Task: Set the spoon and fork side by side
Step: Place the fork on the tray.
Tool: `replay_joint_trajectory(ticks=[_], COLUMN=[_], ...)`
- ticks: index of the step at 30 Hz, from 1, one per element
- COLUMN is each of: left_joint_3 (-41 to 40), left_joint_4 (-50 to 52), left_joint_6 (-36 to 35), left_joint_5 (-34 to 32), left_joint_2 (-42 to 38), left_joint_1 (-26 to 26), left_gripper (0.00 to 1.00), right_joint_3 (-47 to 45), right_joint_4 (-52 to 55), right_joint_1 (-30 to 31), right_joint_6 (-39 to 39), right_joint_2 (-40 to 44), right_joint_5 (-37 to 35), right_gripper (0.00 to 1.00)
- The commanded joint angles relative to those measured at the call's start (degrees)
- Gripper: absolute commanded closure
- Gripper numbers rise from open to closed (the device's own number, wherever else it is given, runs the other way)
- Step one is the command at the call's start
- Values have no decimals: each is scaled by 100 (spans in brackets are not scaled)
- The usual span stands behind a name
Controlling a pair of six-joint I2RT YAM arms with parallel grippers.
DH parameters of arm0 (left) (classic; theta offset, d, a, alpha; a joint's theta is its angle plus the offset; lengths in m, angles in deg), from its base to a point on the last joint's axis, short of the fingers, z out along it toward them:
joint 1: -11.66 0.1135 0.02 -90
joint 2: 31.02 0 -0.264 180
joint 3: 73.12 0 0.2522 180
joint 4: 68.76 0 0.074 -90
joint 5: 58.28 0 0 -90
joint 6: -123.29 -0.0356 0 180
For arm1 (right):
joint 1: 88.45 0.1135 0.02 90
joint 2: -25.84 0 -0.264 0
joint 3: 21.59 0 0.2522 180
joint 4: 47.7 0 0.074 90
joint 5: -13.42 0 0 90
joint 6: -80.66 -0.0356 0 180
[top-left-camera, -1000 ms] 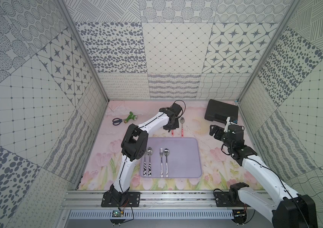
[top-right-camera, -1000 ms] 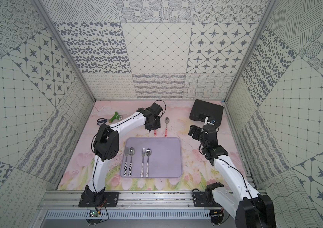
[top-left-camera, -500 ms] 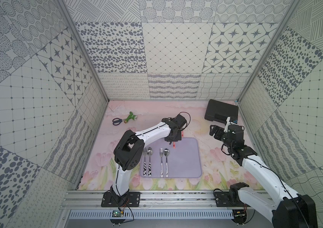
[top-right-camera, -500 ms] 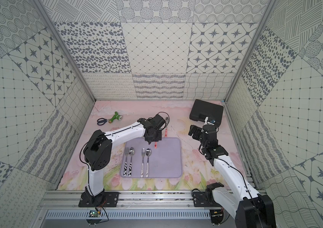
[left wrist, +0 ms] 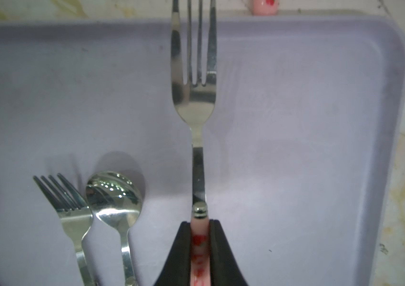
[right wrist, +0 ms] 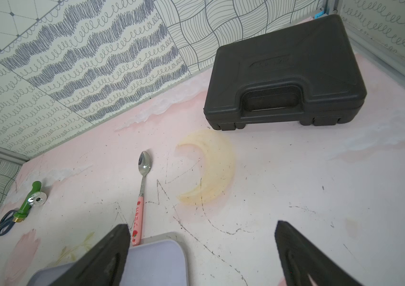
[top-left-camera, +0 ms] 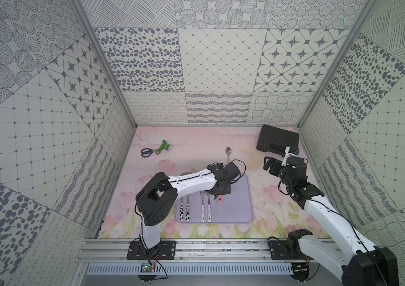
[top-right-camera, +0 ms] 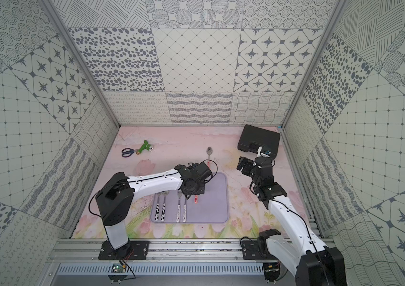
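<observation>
The fork hung over the lilac tray, its pink handle pinched between the closed fingers of our left gripper. Our right gripper stood wide open and empty, and the pink-handled spoon lay well off to its left, by the tray's back edge.

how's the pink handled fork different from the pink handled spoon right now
The fork is clamped by its handle in the left gripper, over the purple tray; the spoon lies free on the table, just off the tray. The fork ends in tines, the spoon in an oval bowl. Both have steel heads and pink handles with red marks.
</observation>
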Motion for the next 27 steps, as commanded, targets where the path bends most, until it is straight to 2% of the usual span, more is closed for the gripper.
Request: replay_joint_trajectory(ticks=[1, 14, 22, 27], left_joint_3=[-246, -645, -685, -756], left_joint_4=[-123, -240, -223, -257], left_joint_6=[680, 1312, 1453, 1503], left_joint_5=[-308, -338, -319, -309], left_joint_2=[-123, -81, 5, -32], left_joint_1=[-313, -940, -1126, -1202], left_gripper=[96, 96, 95, 92], right_joint_3=[-45, -44, -44, -41], right_joint_4=[-140, -140, -140, -140], right_joint_1=[33, 34, 34, 34], right_joint_6=[10, 1, -8, -8], right_joint_2=[81, 63, 70, 69], right_joint_5=[-98, -84, -81, -73], right_gripper=[3, 3, 3, 3])
